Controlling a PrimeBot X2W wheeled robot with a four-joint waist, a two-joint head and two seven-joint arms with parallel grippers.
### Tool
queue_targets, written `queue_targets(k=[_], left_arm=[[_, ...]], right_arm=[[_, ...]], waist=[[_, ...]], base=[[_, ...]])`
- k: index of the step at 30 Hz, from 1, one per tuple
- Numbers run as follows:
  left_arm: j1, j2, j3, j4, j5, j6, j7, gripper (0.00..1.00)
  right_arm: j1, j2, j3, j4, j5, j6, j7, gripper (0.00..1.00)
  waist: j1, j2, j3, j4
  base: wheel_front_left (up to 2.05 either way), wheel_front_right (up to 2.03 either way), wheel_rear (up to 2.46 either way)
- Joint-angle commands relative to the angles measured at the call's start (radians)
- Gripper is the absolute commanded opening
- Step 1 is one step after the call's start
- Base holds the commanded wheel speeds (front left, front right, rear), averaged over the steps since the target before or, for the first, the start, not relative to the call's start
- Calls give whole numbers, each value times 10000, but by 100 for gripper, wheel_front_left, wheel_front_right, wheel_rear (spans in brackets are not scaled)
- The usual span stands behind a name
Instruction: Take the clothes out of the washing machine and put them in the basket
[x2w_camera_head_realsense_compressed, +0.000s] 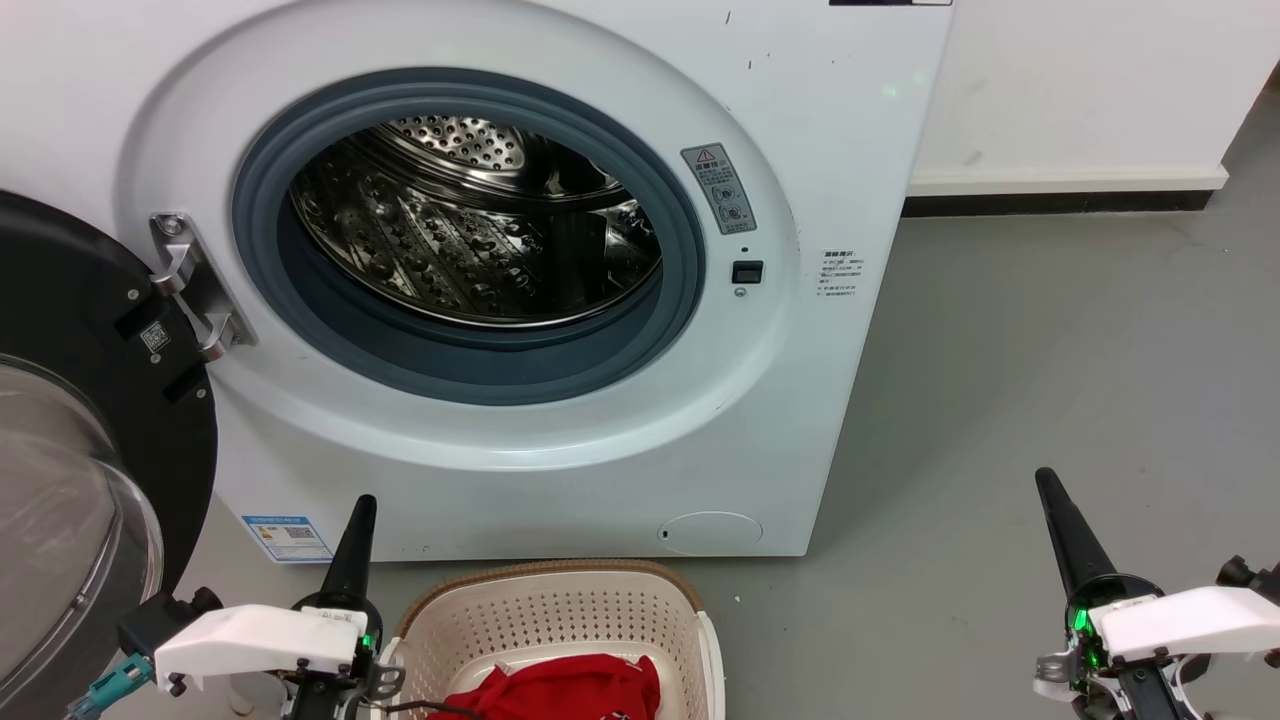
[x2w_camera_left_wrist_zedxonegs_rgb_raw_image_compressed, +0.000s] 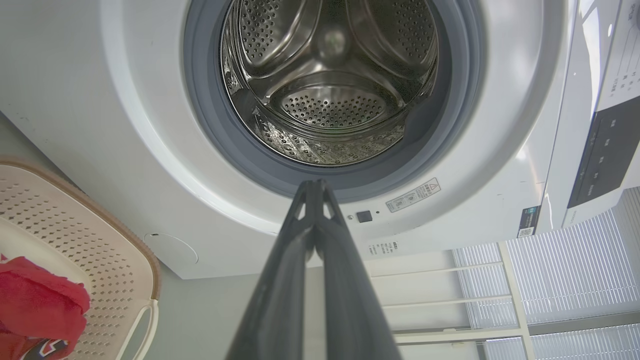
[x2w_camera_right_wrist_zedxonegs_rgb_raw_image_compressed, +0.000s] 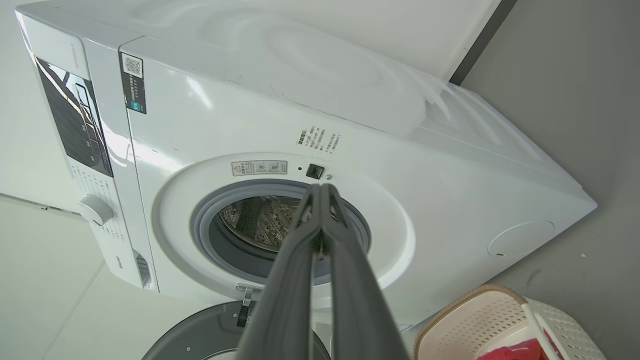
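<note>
The white washing machine (x2w_camera_head_realsense_compressed: 560, 480) stands with its black-framed door (x2w_camera_head_realsense_compressed: 90, 420) swung open to the left; its steel drum (x2w_camera_head_realsense_compressed: 470, 225) shows only bare metal. Red clothes (x2w_camera_head_realsense_compressed: 565, 690) lie in the cream basket (x2w_camera_head_realsense_compressed: 560, 610) on the floor in front of it. My left gripper (x2w_camera_head_realsense_compressed: 360, 515) is shut and holds nothing, just left of the basket. My right gripper (x2w_camera_head_realsense_compressed: 1050, 490) is shut too, over the grey floor to the right. In the left wrist view the shut gripper (x2w_camera_left_wrist_zedxonegs_rgb_raw_image_compressed: 315, 187) points at the porthole rim, with the clothes (x2w_camera_left_wrist_zedxonegs_rgb_raw_image_compressed: 40, 305) at lower left. The right wrist view has the shut gripper (x2w_camera_right_wrist_zedxonegs_rgb_raw_image_compressed: 320, 190) before the porthole.
Grey floor (x2w_camera_head_realsense_compressed: 1050, 350) spreads to the right of the machine. A white wall with a dark skirting board (x2w_camera_head_realsense_compressed: 1060, 200) runs behind it. The open door takes up the room at the left.
</note>
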Motion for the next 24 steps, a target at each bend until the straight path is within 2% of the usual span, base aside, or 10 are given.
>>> queue_targets(k=[1,24], left_arm=[[-248,-4,50,-17,-231,-92,39,0],[-433,-133,395,294,-2072,-332,427,0]], right_arm=[[-222,-30,-54,22,256,-1,51,0],[-542,23,-286,515,2196,-2,163,0]], waist=[[0,0,4,-2],[0,0,72,-29]], base=[[0,0,0],[0,0,0]])
